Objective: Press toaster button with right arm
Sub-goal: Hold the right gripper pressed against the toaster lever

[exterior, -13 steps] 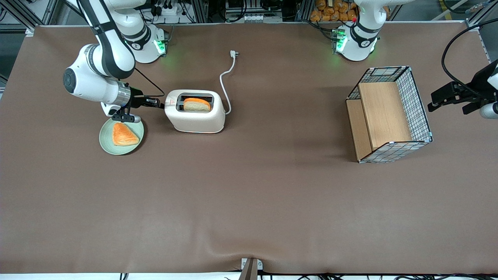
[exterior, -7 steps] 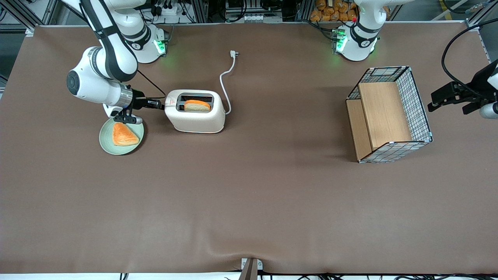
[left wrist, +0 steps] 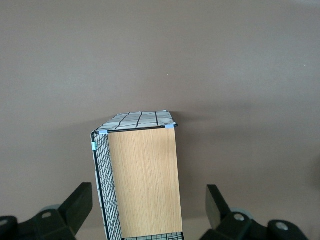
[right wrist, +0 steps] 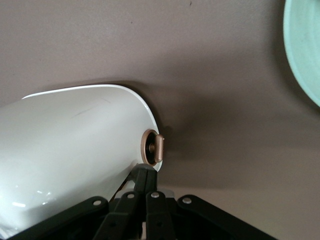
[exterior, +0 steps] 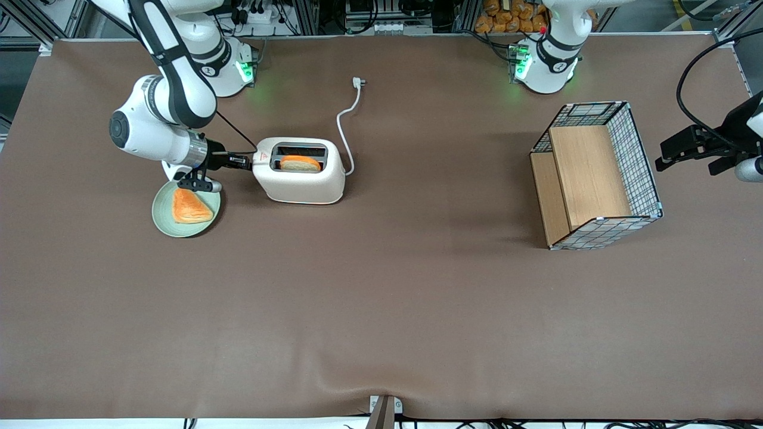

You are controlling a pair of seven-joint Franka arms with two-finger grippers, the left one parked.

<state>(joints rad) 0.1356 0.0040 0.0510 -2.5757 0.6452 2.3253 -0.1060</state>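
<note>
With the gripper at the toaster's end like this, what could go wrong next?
1. The gripper presses down at the end of the toaster, which stands free on the table: it may slide instead of latching.
2. The fingertips sit close to the bronze knob and could slip onto it.
3. The wrist hangs over the plate with the pastry; descending could clip it.

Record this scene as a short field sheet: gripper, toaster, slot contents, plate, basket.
gripper: shut, at the toaster's end that faces the working arm's end of the table
toaster: upright, cord unplugged on the table
slot contents: bread slice, top still showing
plate: green, holds a pastry, beside the toaster
basket: toward the parked arm's end
</note>
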